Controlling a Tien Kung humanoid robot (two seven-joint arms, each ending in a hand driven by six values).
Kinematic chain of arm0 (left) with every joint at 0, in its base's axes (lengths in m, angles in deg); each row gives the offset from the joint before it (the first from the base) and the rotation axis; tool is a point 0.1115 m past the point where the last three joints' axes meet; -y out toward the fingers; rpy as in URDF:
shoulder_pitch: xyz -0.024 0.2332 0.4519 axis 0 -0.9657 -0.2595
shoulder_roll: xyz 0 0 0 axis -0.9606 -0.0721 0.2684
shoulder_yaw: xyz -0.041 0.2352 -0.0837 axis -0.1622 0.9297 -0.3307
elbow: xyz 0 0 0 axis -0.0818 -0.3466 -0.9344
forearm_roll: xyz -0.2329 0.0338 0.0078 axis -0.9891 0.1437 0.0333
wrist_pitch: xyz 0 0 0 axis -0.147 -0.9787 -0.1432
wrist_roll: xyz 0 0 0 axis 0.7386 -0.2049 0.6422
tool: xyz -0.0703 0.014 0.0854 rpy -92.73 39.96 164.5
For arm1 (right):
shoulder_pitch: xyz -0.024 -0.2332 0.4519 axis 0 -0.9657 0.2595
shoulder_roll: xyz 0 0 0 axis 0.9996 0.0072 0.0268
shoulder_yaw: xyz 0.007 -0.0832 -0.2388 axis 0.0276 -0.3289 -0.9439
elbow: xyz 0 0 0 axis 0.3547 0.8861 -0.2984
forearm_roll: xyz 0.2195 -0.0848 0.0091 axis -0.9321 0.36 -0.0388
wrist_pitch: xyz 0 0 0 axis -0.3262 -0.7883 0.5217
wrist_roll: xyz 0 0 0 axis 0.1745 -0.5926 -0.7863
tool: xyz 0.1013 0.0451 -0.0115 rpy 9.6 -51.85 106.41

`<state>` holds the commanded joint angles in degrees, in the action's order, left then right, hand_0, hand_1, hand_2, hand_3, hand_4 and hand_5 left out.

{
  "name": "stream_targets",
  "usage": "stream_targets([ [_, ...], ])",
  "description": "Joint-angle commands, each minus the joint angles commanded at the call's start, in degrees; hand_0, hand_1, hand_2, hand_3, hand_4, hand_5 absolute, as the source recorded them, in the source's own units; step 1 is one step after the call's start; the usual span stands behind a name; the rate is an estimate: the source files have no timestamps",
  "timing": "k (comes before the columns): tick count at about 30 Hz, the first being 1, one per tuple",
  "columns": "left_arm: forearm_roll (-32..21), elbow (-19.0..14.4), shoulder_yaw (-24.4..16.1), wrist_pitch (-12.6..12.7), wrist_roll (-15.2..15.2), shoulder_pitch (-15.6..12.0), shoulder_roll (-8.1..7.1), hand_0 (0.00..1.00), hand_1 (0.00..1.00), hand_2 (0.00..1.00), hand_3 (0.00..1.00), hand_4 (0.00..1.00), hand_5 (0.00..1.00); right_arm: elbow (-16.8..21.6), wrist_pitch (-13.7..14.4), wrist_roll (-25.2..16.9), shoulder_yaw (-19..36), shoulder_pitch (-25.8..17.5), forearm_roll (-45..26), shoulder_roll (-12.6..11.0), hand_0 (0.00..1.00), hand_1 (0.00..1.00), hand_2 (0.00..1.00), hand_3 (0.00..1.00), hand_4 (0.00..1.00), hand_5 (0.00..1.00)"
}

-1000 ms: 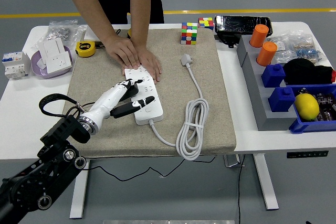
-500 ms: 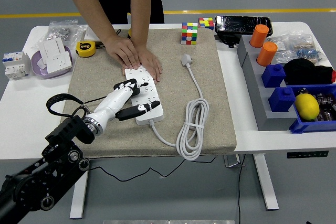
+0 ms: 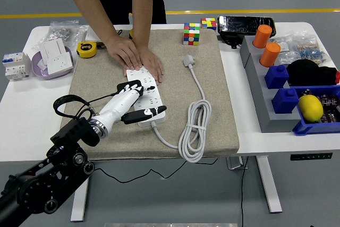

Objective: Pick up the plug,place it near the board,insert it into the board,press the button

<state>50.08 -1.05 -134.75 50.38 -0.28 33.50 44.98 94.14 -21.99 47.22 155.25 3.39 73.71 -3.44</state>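
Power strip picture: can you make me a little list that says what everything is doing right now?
power strip: white, lying on the tan mat
left hand: on the near half of the power strip, fingers spread, holding a black plug
person's hands: pressing flat on the far end of the power strip
plug: white, lying loose on the mat, right of the strip, not inserted
cable: bundled in loops near the mat's front edge
right hand: not in view
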Motion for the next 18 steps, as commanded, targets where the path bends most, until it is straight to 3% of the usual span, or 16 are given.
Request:
stream_targets([
  [13,0.88,0.73,-0.02,-0.90,-0.74,0.30,0.05,0.998,0.996,0.939,0.924,0.998,0.998,0.00,0.04,-0.04,0.04,0.22,-0.21,-0.01,0.856,0.764,0.751,0.784,0.998,0.898],
  [18,1.46,-0.31,-0.38,0.13,0.01,0.30,-0.09,0.998,0.995,0.937,0.924,0.998,0.998,0.00,0.08,0.00,0.19,0.22,-0.13,0.01,0.856,0.764,0.751,0.784,0.998,0.899],
])
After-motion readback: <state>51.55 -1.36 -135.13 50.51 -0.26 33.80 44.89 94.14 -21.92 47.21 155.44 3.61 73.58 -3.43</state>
